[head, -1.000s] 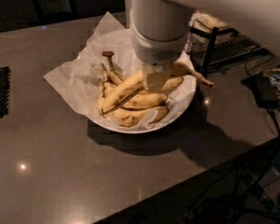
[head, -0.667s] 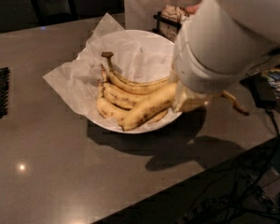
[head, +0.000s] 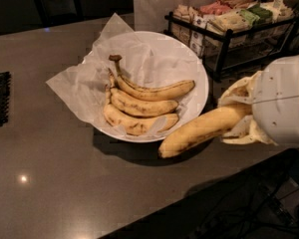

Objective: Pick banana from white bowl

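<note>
Banana held clear of the bowl: the pick looks nearly done.
At the right edge of the frame, the gripper [head: 237, 117] has its cream fingers closed round the middle of the banana [head: 199, 131]. One tip hangs just outside the lower-right rim of the white bowl [head: 203, 68]. The next move likely needs only a steady hold while carrying it away.

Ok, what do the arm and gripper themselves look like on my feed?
The gripper is at the right edge of the camera view, right of the white bowl. Its fingers are pale cream-yellow and curved like shells. Behind it, the arm is a fat, rounded white casing with a thin dark seam line and small dark specks. No cables or lettering show on it.
</note>
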